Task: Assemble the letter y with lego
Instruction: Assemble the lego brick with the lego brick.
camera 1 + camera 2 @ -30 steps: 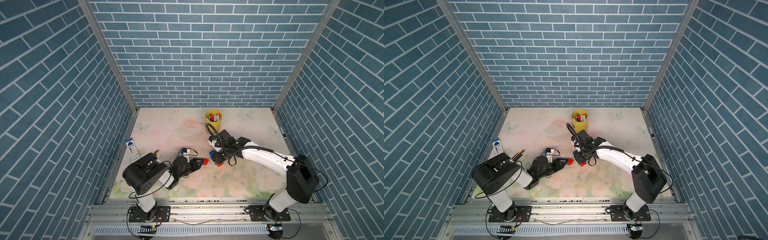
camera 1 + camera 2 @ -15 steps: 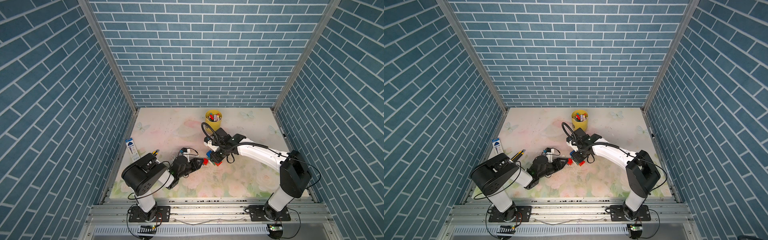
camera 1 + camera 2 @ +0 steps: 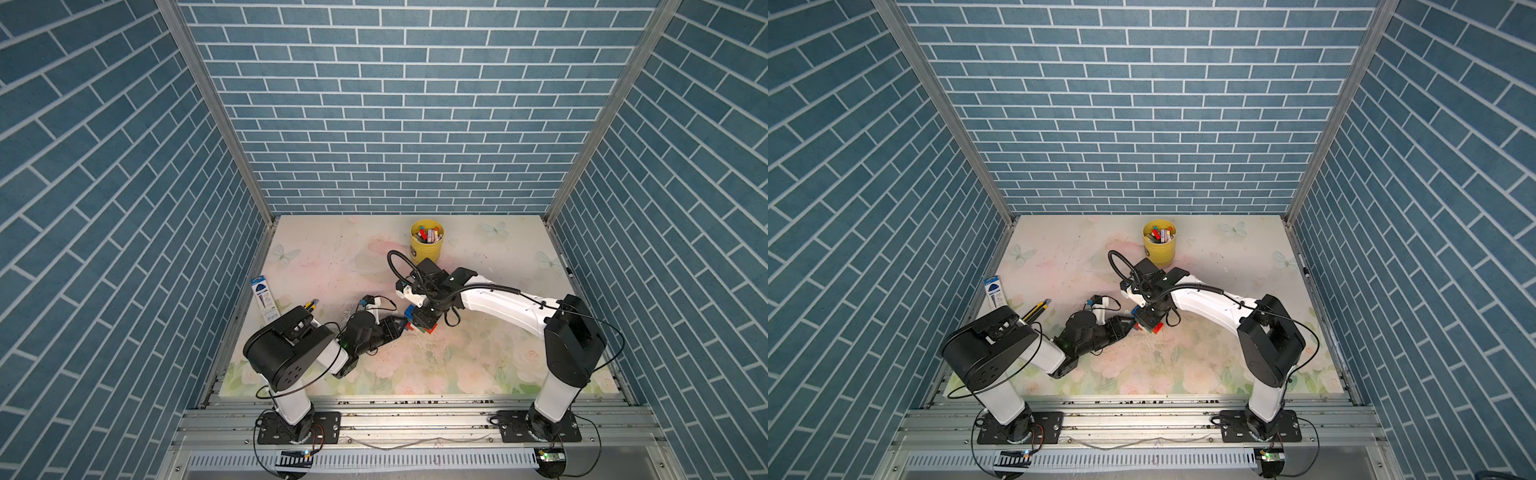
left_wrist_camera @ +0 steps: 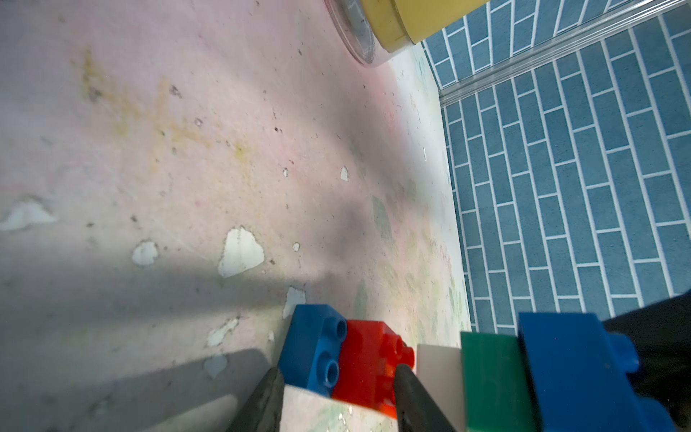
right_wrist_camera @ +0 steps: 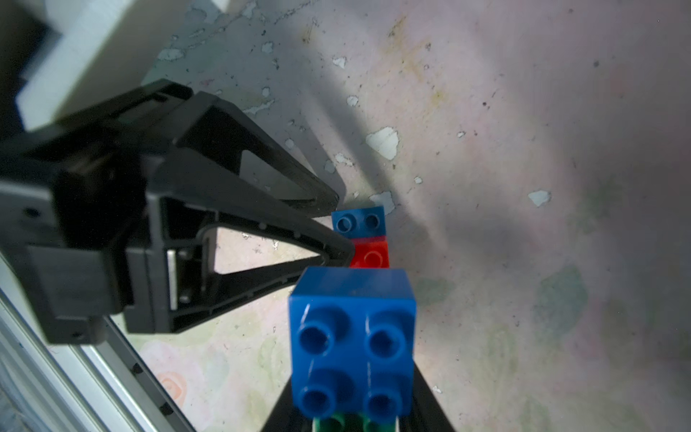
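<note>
My right gripper [image 5: 353,411] is shut on the letter y's joined lego stack, a blue brick [image 5: 351,336] on a green one [image 4: 490,374] and a white one [image 4: 437,374]. In both top views it hangs low over the mat's middle [image 3: 424,322] [image 3: 1148,321]. My left gripper [image 4: 336,377] is shut on a joined pair, a blue brick [image 4: 314,351] and a red brick [image 4: 368,366], with one finger on each side. The pair's red brick stands right against the white brick; I cannot tell whether they touch. The left gripper [image 3: 400,325] meets the stack from the left.
A yellow cup of coloured sticks [image 3: 427,242] [image 3: 1159,244] stands behind the right arm. A blue-and-white pack [image 3: 264,297] and a yellow-black pen [image 3: 311,306] lie by the left wall. The floral mat [image 3: 478,365] is scuffed, and brick-patterned walls close it in.
The right arm has carried its stack leftward until it stands against the red brick in the left gripper. The left gripper has hardly moved.
</note>
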Tool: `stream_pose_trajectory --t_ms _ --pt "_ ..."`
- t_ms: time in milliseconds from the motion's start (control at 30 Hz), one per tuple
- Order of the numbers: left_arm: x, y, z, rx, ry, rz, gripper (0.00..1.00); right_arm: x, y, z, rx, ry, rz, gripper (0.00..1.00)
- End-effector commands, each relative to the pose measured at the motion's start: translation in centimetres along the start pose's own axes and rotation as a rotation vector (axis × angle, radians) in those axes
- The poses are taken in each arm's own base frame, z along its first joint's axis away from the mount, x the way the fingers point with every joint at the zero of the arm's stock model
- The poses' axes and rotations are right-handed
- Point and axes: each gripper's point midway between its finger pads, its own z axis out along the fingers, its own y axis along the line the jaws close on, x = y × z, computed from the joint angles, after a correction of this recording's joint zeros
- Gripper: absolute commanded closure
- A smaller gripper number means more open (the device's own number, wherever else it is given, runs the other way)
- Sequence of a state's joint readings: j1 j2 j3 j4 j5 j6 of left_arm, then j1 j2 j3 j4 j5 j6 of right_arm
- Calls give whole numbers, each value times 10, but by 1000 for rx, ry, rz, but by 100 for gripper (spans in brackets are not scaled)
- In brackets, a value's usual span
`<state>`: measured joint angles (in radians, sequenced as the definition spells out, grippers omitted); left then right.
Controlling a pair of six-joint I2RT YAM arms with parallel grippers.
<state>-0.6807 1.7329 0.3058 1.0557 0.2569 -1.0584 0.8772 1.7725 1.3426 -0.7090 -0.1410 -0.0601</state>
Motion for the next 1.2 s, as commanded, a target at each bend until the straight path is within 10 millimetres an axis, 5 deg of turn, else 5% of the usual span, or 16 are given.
stream_pose_trajectory --t_ms 0,1167 --pt "41 77 -12 -284 136 -35 51 5 -4 1 37 48 -73 79" --pt "43 82 -12 -288 141 -41 52 8 14 17 -51 99 -85 79"
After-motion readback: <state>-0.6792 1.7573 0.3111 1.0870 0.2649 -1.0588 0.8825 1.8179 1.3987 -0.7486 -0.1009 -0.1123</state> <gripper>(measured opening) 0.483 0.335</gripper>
